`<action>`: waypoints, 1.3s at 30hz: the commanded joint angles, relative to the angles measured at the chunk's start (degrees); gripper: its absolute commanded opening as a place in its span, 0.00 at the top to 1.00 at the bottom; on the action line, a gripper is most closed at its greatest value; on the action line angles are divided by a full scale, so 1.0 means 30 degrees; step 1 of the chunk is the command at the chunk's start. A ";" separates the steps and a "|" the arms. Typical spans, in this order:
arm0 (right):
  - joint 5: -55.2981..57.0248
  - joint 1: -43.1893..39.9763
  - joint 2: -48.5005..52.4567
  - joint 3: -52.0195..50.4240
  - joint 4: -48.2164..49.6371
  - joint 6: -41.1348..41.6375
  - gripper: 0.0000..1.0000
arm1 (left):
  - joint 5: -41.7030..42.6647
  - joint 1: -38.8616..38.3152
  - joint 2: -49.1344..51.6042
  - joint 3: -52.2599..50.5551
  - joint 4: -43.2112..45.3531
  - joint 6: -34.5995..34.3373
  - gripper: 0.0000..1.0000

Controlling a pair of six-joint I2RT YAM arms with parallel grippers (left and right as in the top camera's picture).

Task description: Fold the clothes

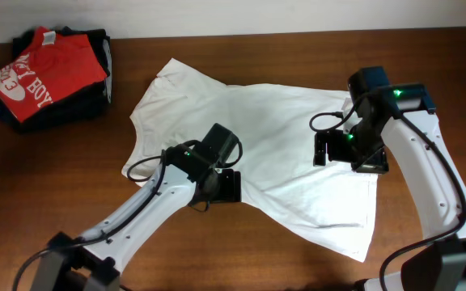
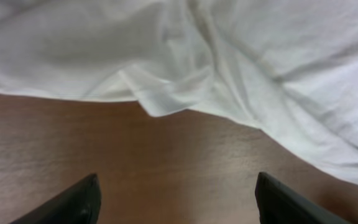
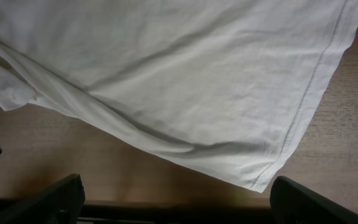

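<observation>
The white T-shirt (image 1: 273, 129) lies spread out and wrinkled across the middle of the wooden table (image 1: 241, 250); no print shows on it. My left gripper (image 1: 225, 186) hovers at the shirt's lower left edge. In the left wrist view its fingers (image 2: 176, 199) are open and empty over bare wood, with the folded shirt edge (image 2: 160, 102) just ahead. My right gripper (image 1: 326, 148) is above the shirt's right part. In the right wrist view its fingers (image 3: 179, 202) are wide open and empty, with a hemmed corner of the shirt (image 3: 260, 177) just ahead of them.
A red T-shirt with white lettering (image 1: 47, 69) lies on a stack of dark folded garments (image 1: 95, 97) at the back left corner. A pale wall edge runs along the table's far side.
</observation>
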 commanded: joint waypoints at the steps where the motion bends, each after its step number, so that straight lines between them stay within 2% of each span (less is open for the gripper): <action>1: 0.0182 0.0153 -0.0175 -0.0102 0.0051 -0.0189 0.01 | 0.0321 0.0015 0.2004 -0.0627 0.1851 0.0860 0.22; 3: 0.0182 0.0153 -0.0175 -0.0102 0.0029 -0.0189 0.01 | -0.1370 0.0073 0.2987 -0.0627 0.2761 0.0874 0.26; 6: 0.0182 0.0153 -0.0175 -0.0102 0.0051 -0.0189 0.01 | -0.1472 0.0073 0.3767 -0.0619 0.3585 0.0838 0.33; 8: 0.0189 0.0153 -0.0175 -0.0102 0.0044 -0.0189 0.01 | -0.2200 0.0087 0.3810 -0.0605 0.3898 0.0838 0.43; 10: 0.0189 0.0153 -0.0175 -0.0102 0.0051 -0.0189 0.01 | -0.2463 0.0160 0.3810 -0.0546 0.4131 0.0845 0.65; 11: 0.0189 0.0153 -0.0175 -0.0102 0.0058 -0.0189 0.01 | -0.2477 0.0197 0.3818 -0.0546 0.4277 0.0874 0.71; 12: 0.0189 0.0153 -0.0175 -0.0102 0.0058 -0.0189 0.01 | -0.2463 0.0189 0.3818 -0.0546 0.4517 0.1231 0.84; 14: 0.0189 0.0153 -0.0175 -0.0102 0.0044 -0.0189 0.01 | -0.2463 0.0189 0.3818 -0.0525 0.4918 0.1370 1.00; 18: 0.0189 0.0153 -0.0175 -0.0102 0.0044 -0.0189 0.02 | -0.2754 0.0270 0.3810 0.1166 0.4211 0.1457 1.00; 21: 0.0189 0.0153 -0.0175 -0.0102 -0.0007 -0.0189 0.01 | -0.3475 0.0277 0.3920 0.1523 0.5654 0.1494 0.99; 22: 0.0189 0.0153 -0.0175 -0.0102 -0.0051 -0.0189 0.01 | -0.4022 0.0270 0.4175 0.1508 0.6317 0.1486 0.88; 25: 0.0189 0.0153 -0.0175 -0.0102 -0.0109 -0.0197 0.01 | -0.4262 0.0284 0.5370 0.1501 0.7045 0.1494 0.27; 26: 0.0189 0.0153 -0.0175 -0.0102 -0.0138 -0.0197 0.01 | -0.4255 0.0284 0.5566 0.1508 0.6812 0.1501 0.13; 27: 0.0197 0.0153 -0.0175 -0.0102 -0.0168 -0.0197 0.01 | -0.4248 0.0284 0.5559 0.1515 0.6295 0.1494 0.06; 29: 0.0204 0.0153 -0.0175 -0.0102 -0.0146 -0.0197 0.01 | -0.3679 0.0277 0.5282 0.1953 0.4466 0.1472 0.02; 32: 0.0692 0.0153 -0.0175 -0.0102 -0.0138 -0.0197 0.01 | -0.2484 0.0306 0.4160 0.2798 0.2280 0.1399 0.01; 35: 0.0692 0.0153 -0.0175 -0.0102 -0.0138 -0.0189 0.01 | -0.1668 0.0131 0.2827 0.2929 0.1559 0.1413 0.01; 39: 0.0685 0.0153 -0.0175 -0.0102 -0.0146 -0.0189 0.01 | -0.1384 -0.0503 0.3060 0.2222 0.1829 0.1406 0.01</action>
